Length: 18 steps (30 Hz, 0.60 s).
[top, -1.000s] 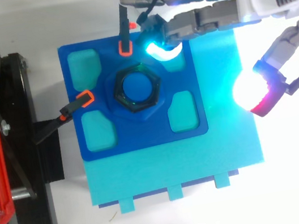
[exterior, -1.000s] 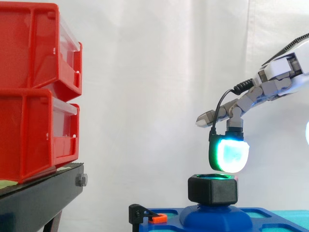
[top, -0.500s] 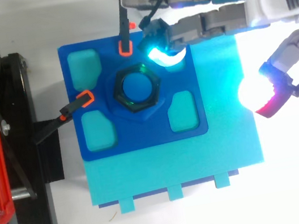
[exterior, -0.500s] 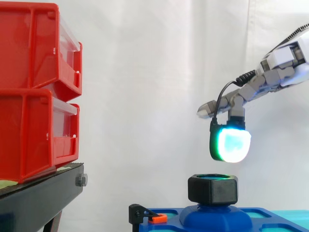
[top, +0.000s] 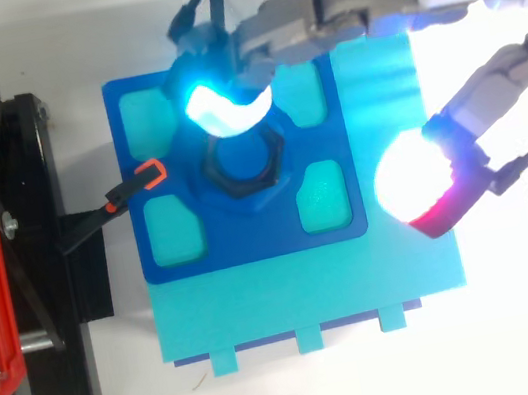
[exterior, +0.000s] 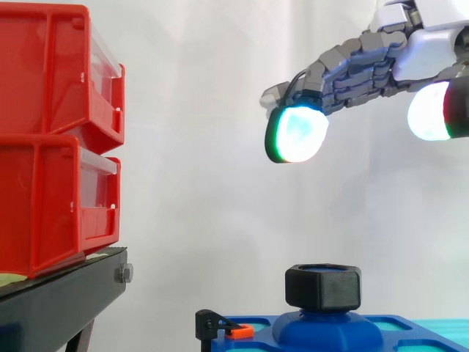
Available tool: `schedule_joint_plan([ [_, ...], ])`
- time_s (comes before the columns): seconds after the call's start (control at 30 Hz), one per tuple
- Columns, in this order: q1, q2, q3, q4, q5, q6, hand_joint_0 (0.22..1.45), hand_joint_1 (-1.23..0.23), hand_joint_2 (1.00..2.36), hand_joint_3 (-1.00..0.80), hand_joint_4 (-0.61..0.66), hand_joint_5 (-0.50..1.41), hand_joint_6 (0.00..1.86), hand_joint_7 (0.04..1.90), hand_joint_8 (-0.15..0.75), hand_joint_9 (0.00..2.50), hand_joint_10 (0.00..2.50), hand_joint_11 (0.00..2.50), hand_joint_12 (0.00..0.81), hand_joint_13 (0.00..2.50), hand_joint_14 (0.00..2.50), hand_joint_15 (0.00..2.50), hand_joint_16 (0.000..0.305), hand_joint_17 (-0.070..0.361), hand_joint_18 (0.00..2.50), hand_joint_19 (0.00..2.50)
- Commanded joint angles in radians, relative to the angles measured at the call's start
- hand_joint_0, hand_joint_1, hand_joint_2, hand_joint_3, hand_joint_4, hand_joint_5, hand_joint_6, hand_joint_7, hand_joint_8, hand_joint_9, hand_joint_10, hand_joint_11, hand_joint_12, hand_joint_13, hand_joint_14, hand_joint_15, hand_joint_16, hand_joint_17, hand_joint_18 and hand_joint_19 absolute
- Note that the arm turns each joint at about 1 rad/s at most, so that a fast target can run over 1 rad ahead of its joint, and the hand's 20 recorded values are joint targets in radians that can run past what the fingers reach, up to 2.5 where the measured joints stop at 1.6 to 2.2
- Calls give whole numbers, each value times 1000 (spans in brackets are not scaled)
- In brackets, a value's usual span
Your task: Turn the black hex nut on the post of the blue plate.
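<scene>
White curtain backs our scene. We see the hand (exterior: 381, 66) with its fingers (exterior: 297, 132) stretched out loosely, apart from the thumb and holding nothing. Well below them, untouched, the black hex nut (exterior: 323, 287) sits on the post (exterior: 326, 317) of the blue plate (top: 252, 245). Red bins (exterior: 51, 139) stand well beyond the fingertips.

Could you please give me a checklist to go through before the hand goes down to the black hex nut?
1. The black hex nut sits level on the blue plate: ok.
2. The hand holds nothing, fingers relaxed: ok.
3. The fingers are around the nut: not ok; they hang well above it.
4. The space between hand and nut is free: ok.
5. The orange clamp grips the plate firmly: cannot tell.
</scene>
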Motion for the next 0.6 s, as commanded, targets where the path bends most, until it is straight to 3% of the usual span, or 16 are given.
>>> schedule_joint_plan([
  [0.0,12,-5,-31,51,0,4,375,-756,1000,-500,31,-300,501,657,162,0,0,0,358,0,0,0,57,128,0,0],
  [0.23,26,-5,-104,207,19,24,428,-785,1000,-500,-5,-300,501,639,140,0,0,0,336,0,0,0,52,118,0,0],
  [0.57,29,-5,-169,298,36,30,479,-771,1000,-500,-20,-300,501,631,125,0,0,0,315,0,0,0,49,109,0,0],
])
